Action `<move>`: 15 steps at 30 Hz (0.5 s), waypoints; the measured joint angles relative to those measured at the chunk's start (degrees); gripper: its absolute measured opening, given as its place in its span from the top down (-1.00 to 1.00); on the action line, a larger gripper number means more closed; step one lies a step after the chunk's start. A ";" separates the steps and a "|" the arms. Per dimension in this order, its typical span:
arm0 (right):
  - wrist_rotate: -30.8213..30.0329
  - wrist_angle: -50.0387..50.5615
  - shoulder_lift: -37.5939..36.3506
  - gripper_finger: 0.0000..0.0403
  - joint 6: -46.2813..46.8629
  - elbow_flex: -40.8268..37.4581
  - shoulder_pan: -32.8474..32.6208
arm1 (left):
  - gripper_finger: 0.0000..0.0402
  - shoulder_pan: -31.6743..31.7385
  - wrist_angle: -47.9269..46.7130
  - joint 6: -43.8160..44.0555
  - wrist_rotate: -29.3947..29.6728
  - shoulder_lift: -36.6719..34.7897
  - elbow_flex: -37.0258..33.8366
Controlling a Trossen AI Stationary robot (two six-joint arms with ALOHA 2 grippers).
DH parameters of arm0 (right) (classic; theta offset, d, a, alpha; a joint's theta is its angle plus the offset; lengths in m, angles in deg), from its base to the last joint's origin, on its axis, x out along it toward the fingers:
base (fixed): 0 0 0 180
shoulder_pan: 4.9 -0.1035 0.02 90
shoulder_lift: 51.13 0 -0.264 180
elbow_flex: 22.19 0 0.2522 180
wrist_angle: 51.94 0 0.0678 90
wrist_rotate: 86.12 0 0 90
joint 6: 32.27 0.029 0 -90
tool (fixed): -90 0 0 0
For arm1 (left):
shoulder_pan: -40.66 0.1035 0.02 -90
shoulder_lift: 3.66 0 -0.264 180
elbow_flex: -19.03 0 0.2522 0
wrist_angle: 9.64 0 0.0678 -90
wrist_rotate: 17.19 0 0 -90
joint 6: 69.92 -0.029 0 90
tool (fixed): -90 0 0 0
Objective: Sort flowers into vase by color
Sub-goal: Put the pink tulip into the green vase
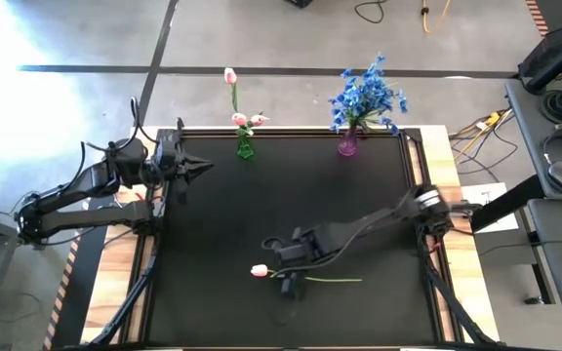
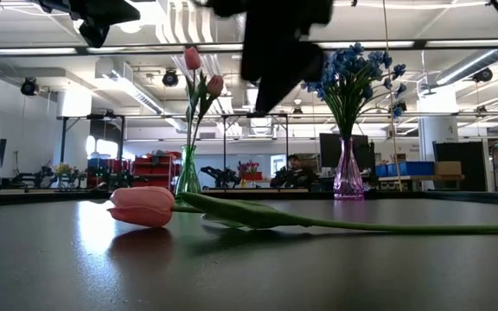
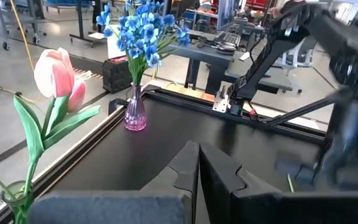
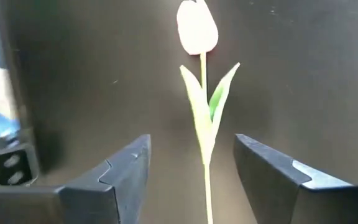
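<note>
Pink tulip point(image 4: 197, 28) lies between the spread right hand point(image 4: 191, 168) fingers.

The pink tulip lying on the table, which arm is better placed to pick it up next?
The right arm. Its tool hangs open directly over the pink tulip, one finger on each side of the stem. The left tool sits shut at the table's far left corner, near the green vase.

table point(image 1: 291, 210): black top | near front edge: pink tulip point(image 1: 260, 271) lying flat | along far edge: green vase point(image 1: 245, 147); purple vase point(image 1: 347, 145), both upright
</note>
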State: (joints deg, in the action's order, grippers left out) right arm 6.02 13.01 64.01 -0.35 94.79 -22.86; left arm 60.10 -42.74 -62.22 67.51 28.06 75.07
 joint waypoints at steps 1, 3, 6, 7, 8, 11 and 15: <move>-0.20 0.04 1.68 -0.11 -0.63 1.08 0.10 | 1.00 0.00 -0.17 0.14 0.00 -0.33 0.00; -0.49 0.26 5.13 -0.10 -3.60 3.83 0.40 | 1.00 0.00 -0.04 0.09 0.03 -1.13 0.00; 0.73 1.73 9.61 -0.07 -8.57 8.68 1.28 | 1.00 0.07 -0.04 0.56 0.29 -2.25 0.00; 1.36 2.22 10.89 -0.05 -10.01 10.16 1.60 | 1.00 0.07 -0.11 0.99 0.69 -2.66 0.00; 1.73 2.46 12.24 -0.04 -11.29 11.44 1.96 | 1.00 0.07 -0.26 1.64 1.47 -2.97 0.00; 2.68 2.75 15.33 0.01 -14.91 13.99 3.06 | 1.00 0.07 -2.02 2.95 3.09 -3.68 0.00; 4.69 4.10 18.35 0.11 -17.52 15.35 4.50 | 1.00 0.07 -4.32 3.11 3.33 -4.70 0.00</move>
State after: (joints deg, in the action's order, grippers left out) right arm 10.71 17.11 82.36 -17.87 110.14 -18.36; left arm 60.17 -47.06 -59.11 70.84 23.37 75.07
